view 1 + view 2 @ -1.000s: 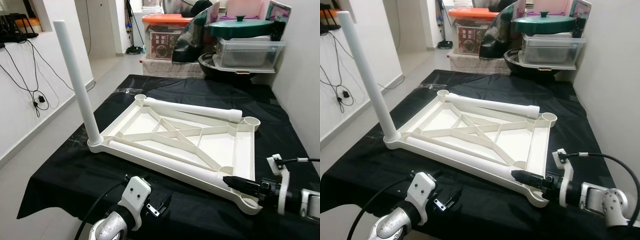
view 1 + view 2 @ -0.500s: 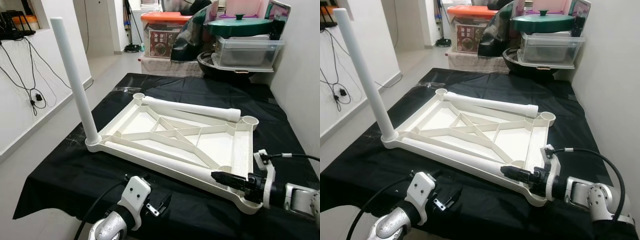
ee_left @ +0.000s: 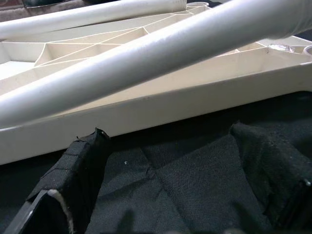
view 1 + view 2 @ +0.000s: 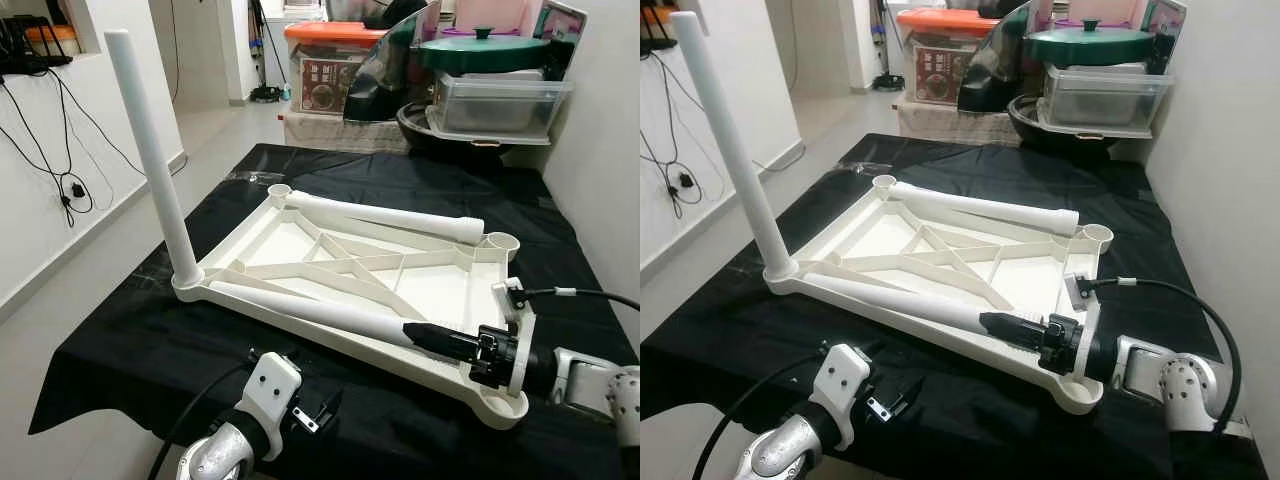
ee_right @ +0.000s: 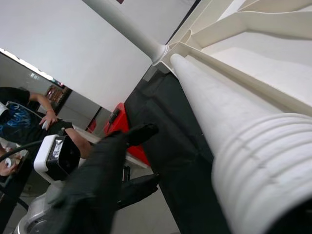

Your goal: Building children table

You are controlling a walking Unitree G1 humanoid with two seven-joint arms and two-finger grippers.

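Gripping the ribbed end of a loose leg [image 4: 910, 300], the right gripper [image 4: 1012, 326] has its jaws pinching that tube just inside the near rim of the upturned tabletop [image 4: 440, 290]. The right wrist view looks straight down the tube toward the far corner where the upright leg [image 4: 150, 150] is seated. Nearest the camera, the left gripper [image 3: 161, 195] rests low over the black cloth of the desk [image 4: 120, 350], its jaws spread and holding nothing, just short of the tabletop's near edge.

The step in hand appears to be lifting this leg and setting it into an empty corner socket. The closest candidate is the near right socket [image 4: 502, 405], right beside the wrist. To do it well, the leg probably needs to swing up to vertical before it goes down, since the far tip now lies close against the base of the upright leg and could knock it if dragged sideways. Which end seats is unclear, so the grip may need changing. A steady, straight push should seat it; a tilted entry would likely jam on the socket lip. The left gripper is well placed to press the frame down should it tip.

Farther off, a second loose leg [image 4: 385, 213] lies across the far side of the tabletop, between two more open sockets. Beyond the desk, storage boxes [image 4: 495, 100] are stacked against the wall.
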